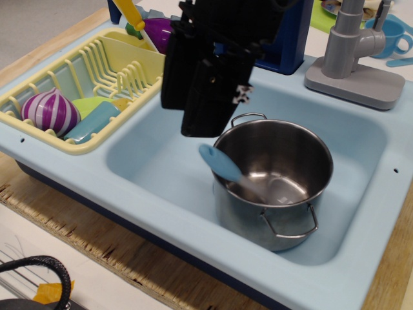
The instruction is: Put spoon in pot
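The shiny steel pot stands in the right half of the light blue sink. The spoon leans inside the pot. Its light blue handle sticks up over the pot's left rim, and its grey stem slopes down to the pot floor. My black gripper hangs just above and left of the handle, apart from it. Its fingers are spread and hold nothing.
A yellow dish rack at the left holds a purple onion, a light blue block and a purple eggplant. A grey faucet stands behind the sink at the right, with a blue cup beyond it. A wooden table edge runs along the front.
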Motion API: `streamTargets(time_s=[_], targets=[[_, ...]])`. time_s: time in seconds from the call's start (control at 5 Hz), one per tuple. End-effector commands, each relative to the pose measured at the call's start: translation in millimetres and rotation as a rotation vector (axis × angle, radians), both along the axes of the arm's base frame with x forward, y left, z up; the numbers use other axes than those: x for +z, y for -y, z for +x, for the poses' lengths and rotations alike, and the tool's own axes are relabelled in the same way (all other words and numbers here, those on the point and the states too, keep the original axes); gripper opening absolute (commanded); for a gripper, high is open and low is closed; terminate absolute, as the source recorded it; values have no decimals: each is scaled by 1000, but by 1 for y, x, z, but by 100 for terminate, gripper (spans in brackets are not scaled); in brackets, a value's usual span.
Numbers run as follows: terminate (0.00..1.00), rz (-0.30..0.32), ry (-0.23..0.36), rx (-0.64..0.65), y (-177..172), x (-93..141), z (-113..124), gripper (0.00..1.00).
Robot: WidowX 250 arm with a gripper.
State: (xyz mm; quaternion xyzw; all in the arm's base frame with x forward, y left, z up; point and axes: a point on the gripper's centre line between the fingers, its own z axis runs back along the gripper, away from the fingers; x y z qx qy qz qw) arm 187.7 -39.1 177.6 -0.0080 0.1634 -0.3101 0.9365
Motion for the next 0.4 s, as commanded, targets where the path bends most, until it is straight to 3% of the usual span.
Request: streamTargets(time_s=[0.0, 0.2], targets=[[0, -7, 25, 1, 0, 5, 1, 100], [100, -7, 25, 1, 0, 5, 1, 100]])
